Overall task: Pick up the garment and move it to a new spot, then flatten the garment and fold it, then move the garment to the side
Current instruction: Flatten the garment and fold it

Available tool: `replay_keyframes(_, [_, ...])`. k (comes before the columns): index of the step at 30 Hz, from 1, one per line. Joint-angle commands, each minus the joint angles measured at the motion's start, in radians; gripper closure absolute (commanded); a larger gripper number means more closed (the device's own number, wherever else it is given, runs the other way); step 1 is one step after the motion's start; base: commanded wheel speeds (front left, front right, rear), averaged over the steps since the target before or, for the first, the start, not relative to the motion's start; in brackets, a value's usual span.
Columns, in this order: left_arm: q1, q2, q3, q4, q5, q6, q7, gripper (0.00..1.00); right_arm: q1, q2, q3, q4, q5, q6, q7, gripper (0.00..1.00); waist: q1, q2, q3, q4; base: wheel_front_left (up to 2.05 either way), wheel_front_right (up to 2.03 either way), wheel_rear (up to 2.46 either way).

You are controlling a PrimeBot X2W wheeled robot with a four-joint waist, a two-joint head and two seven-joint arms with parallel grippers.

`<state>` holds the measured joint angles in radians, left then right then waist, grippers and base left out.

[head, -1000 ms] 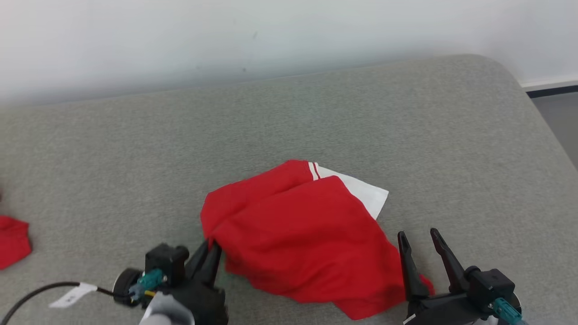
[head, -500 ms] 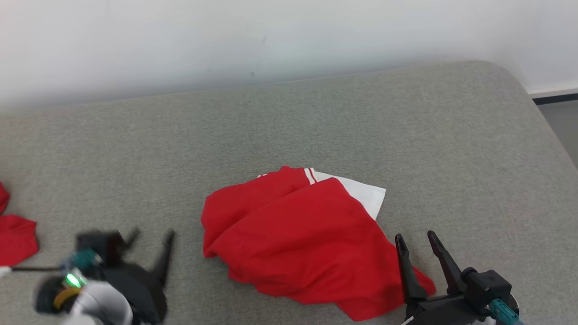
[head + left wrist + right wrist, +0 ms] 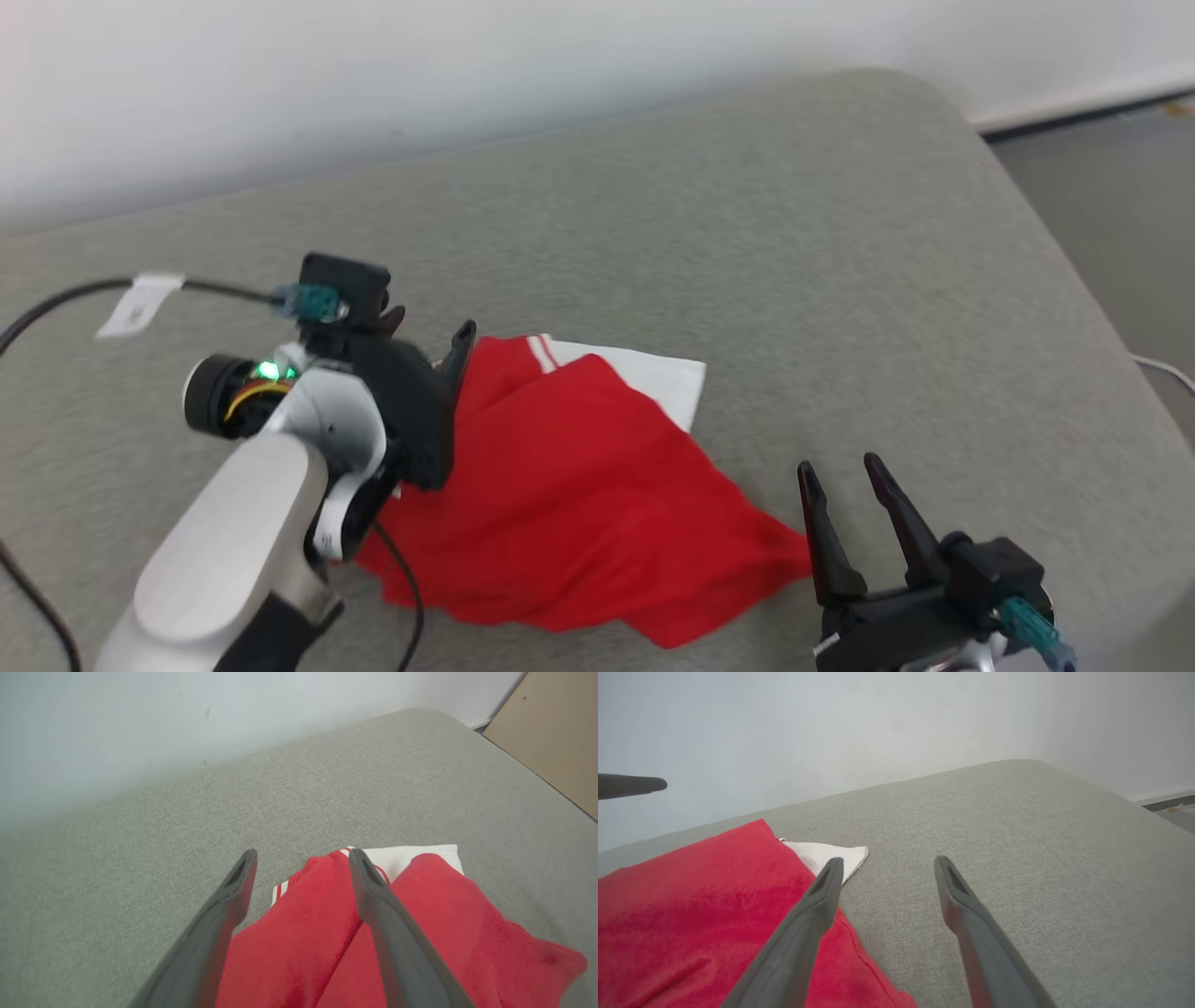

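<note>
Grey woven upholstery [image 3: 840,280] spreads under everything. Nearest, the right end effector [image 3: 838,464] stands wide and empty, just beside the lower right corner of the red garment [image 3: 569,467]. The garment lies crumpled in the middle of the surface, with a white panel [image 3: 653,373] at its far edge. Over its left part is the left end effector [image 3: 429,322], fingers spread wide, gripping nothing. Beyond rises a pale wall [image 3: 467,75].

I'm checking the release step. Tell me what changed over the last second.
The left gripper let go of the garment's left edge, opened, swung out to the left, and now hangs open over the garment's far, striped edge. The right gripper stayed open at the garment's right corner, and the garment stayed crumpled on the grey cushion. The head camera also shifted.
</note>
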<state>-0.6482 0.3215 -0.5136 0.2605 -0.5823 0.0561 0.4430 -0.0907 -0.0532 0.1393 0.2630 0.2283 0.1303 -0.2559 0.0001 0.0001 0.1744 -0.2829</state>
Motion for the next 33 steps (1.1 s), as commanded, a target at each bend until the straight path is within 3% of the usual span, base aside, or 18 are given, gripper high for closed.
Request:
replay_keyframes(1, [-0.039, -0.011, -0.005, 0.06, 0.011, -0.007, 0.008, 0.0, -0.018, 0.001, 0.008, -0.003, 0.008, 0.001, -0.005, 0.0, -0.0001, -0.0001, 0.061, -0.107, 0.0, 0.0, 0.0])
replay_keyframes(10, [-0.155, -0.033, -0.044, 0.296, 0.036, -0.006, 0.073, 0.0, -0.021, 0.004, 0.007, -0.011, 0.036, 0.001, -0.01, 0.0, -0.0001, -0.0001, 0.132, -0.234, 0.0, 0.0, 0.0])
replay_keyframes(15, [-0.179, -0.025, -0.065, 0.375, 0.041, 0.013, 0.166, 0.0, -0.019, 0.004, 0.006, -0.026, 0.054, 0.001, -0.011, 0.0, -0.0001, -0.0001, 0.149, -0.249, 0.0, 0.0, 0.0])
replay_keyframes(21, [-0.189, -0.026, -0.075, 0.405, 0.053, 0.03, 0.174, 0.0, -0.023, 0.004, 0.014, -0.035, 0.063, 0.001, -0.011, 0.0, -0.0001, -0.0001, 0.158, -0.246, 0.0, 0.0, 0.0])
replay_keyframes(22, [-0.192, -0.03, -0.077, 0.41, 0.054, 0.029, 0.172, 0.29, -0.026, 0.004, 0.017, -0.037, 0.065, 0.001, -0.011, 0.0, -0.0001, -0.0001, 0.158, -0.245, 0.0, 0.0, 0.0])
replay_keyframes(24, [-0.191, -0.038, -0.081, 0.412, 0.051, 0.021, 0.162, 1.0, -0.031, 0.003, 0.018, -0.038, 0.067, 0.001, -0.011, 0.0, -0.0001, -0.0001, 0.157, -0.244, 0.0, 0.0, 0.0])
replay_keyframes(29, [-0.212, -0.055, -0.091, 0.406, 0.053, -0.006, 0.118, 1.0, -0.02, 0.003, 0.011, -0.035, 0.059, 0.001, -0.011, 0.0, -0.0001, -0.0001, 0.144, -0.226, 0.0, 0.0, 0.0])
replay_keyframes(33, [-0.263, -0.081, -0.079, 0.363, 0.065, -0.012, 0.002, 1.0, -0.021, 0.003, 0.006, -0.034, 0.053, 0.001, -0.011, 0.0, -0.0001, -0.0001, 0.131, -0.205, 0.0, 0.0, 0.0])
